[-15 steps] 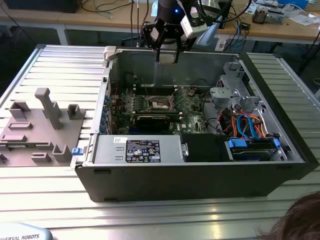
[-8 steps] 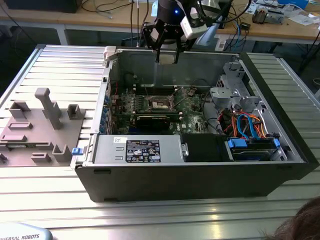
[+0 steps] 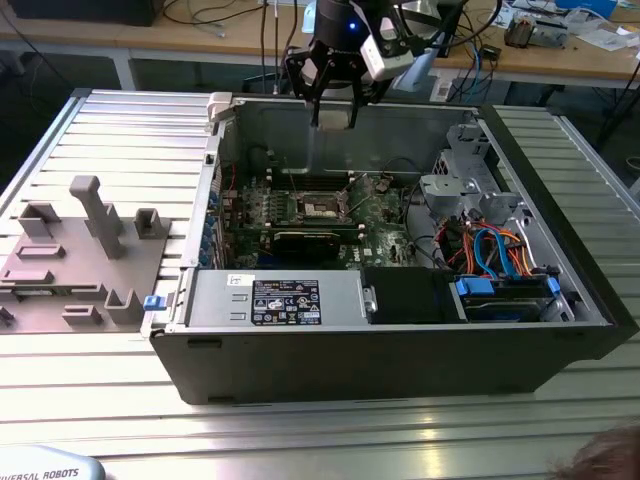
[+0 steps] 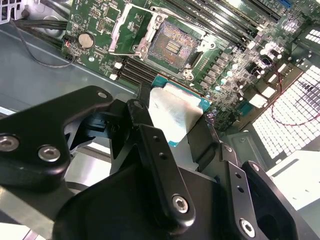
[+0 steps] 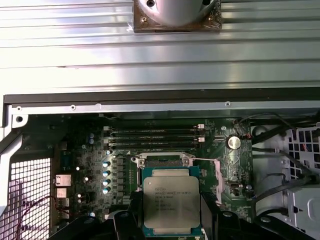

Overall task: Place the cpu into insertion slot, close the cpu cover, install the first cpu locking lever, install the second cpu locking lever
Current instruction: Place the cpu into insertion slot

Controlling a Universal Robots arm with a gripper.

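Observation:
My gripper [image 3: 335, 112] hangs above the open computer case, shut on the cpu [image 4: 176, 112]. The cpu is a flat square chip with a silver top and a green edge. In both wrist views the black fingers [image 4: 144, 116] clamp it on two opposite sides. Below on the green motherboard lies the insertion slot [image 4: 172, 46], a dark square socket with its contacts bare. The cpu cover [image 4: 125, 30] is swung open beside it, and thin wire levers [image 4: 176, 11] stand loose. In the first wrist view the cpu [image 5: 171, 200] hides most of the insertion slot [image 5: 162, 161]. In the exterior view the slot [image 3: 322, 207] sits mid-board.
The case walls [image 3: 215, 180] surround the board. A power supply [image 3: 285, 300] sits along the front, with drive cages and coloured cables [image 3: 490, 250] on the exterior view's right. A grey fixture block [image 3: 85, 250] stands on the ribbed table. Memory slots [image 5: 152, 135] flank the socket.

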